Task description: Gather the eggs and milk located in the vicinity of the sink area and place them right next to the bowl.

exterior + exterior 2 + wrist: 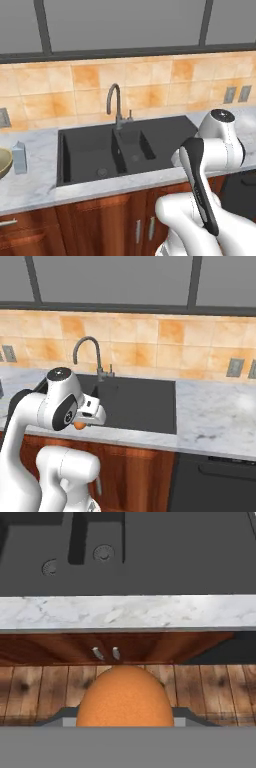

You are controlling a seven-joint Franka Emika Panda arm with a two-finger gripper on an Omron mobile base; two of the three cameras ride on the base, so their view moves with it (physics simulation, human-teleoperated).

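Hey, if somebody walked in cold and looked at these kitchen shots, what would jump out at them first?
Probably the orange-brown egg, held in the shut gripper out in front of the counter edge, above the wooden floor. Behind it lies the dark sink with its gooseneck faucet. At far left on the counter, the milk carton stands beside the bowl.

We see our white arm (212, 165) folded back over the base, with the elbow bent sharply and the forearm turned downward. The gripper (81, 424) hangs low under the wrist, in front of our body, and its fingers are closed around the egg (125, 696).
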